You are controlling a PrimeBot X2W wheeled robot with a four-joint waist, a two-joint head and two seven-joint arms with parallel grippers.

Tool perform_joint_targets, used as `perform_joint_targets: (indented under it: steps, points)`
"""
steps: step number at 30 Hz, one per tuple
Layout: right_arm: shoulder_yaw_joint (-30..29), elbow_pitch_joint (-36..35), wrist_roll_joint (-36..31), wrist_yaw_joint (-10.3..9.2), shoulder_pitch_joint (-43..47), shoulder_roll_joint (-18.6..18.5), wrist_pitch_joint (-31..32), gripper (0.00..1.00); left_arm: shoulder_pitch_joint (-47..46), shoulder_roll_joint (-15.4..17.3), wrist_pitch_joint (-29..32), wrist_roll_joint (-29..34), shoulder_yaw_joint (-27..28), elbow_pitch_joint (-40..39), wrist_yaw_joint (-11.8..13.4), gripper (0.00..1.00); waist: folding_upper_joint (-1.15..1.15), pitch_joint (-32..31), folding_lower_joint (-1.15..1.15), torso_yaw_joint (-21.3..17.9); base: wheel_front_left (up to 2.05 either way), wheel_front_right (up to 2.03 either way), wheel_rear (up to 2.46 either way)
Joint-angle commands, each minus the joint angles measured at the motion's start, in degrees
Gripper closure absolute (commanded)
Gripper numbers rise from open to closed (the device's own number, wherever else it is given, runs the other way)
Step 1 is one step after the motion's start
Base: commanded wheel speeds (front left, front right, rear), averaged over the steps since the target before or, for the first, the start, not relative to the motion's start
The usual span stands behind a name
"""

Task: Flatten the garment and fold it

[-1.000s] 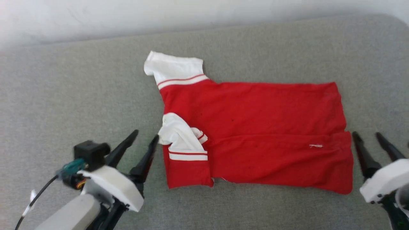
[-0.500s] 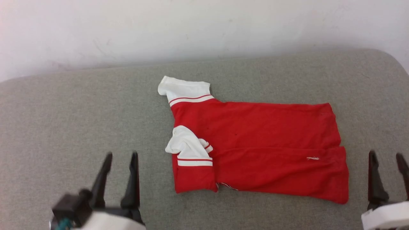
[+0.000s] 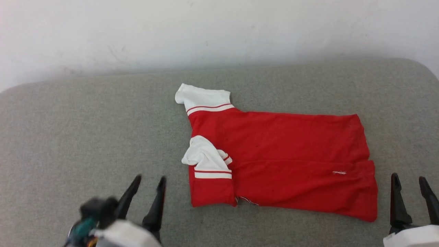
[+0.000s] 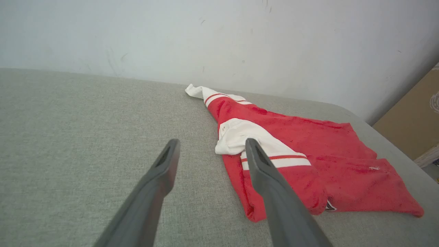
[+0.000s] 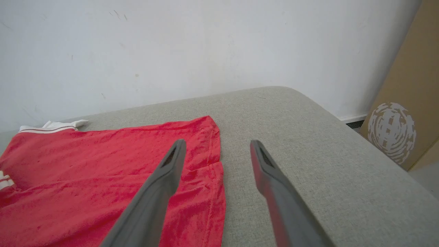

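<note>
Left pincer [image 3: 149, 178] and right pincer [image 3: 408, 177] both stand released, holding nothing, at the worktop's [image 3: 85, 137] near edge. The garment [image 3: 281, 147] lies mid-worktop, just ahead and between them, its long axis parallel to that edge: sleeve end nearer the left pincer, hem end nearer the right. No writing on it can be read

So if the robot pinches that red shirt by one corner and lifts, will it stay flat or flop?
Probably flop: the shirt lies in soft folds, its near edge doubled over. It looks thin, so likely light. Pushed across the grey fabric surface, it would probably bunch up.
</note>
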Motion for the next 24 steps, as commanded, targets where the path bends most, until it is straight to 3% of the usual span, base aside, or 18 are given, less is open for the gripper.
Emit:
perform_joint_targets:
  steps: [1,9,24]
  points:
    - [0.25,-0.04,-0.36,-0.04,-1.23,0.15,-0.21,0.0,-3.16,0.74,3.34,-0.09,-0.98,-0.45,-0.85,0.0,0.0,1.5,0.0,0.14,0.0,0.0,0.0]
    - [1.64,2.33,0.38,-0.04,-2.85,0.15,-0.76,0.0,-10.82,1.47,23.49,-3.02,-6.58,1.65,-1.53,0.0,0.0,5.36,0.0,-0.65,0.0,0.0,0.0]
    - [2.59,4.82,0.0,-0.04,-4.61,0.16,-1.33,0.0,-13.46,-0.57,35.57,-7.19,-9.61,8.97,0.36,0.0,0.0,7.24,0.0,-2.86,0.0,0.0,0.0]
